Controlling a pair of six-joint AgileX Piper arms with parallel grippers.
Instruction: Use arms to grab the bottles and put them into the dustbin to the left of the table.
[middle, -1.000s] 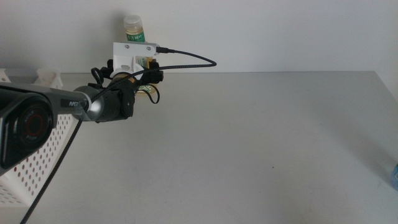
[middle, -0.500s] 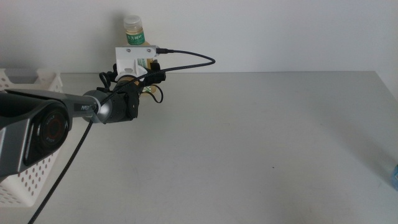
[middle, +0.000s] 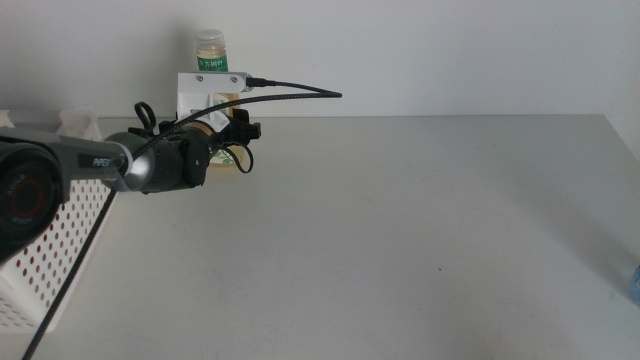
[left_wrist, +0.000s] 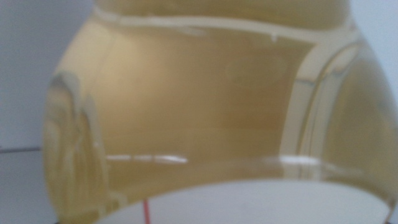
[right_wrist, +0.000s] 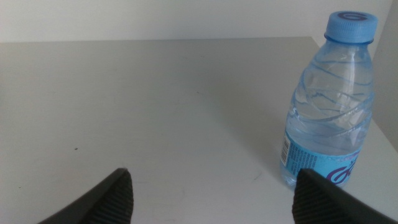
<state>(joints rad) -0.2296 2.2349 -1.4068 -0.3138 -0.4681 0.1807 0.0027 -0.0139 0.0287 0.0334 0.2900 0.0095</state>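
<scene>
L gripper (middle: 232, 140) at desk (middle: 400, 230) far edge, fingers around tea bottle (middle: 212, 60); bottle fills L wrist view, finger state can't tell. Bin (middle: 50, 260) at desk L side. R gripper (right_wrist: 211, 193) fingers apart, empty. Water bottle (right_wrist: 329, 102) upright beside R gripper.
</scene>
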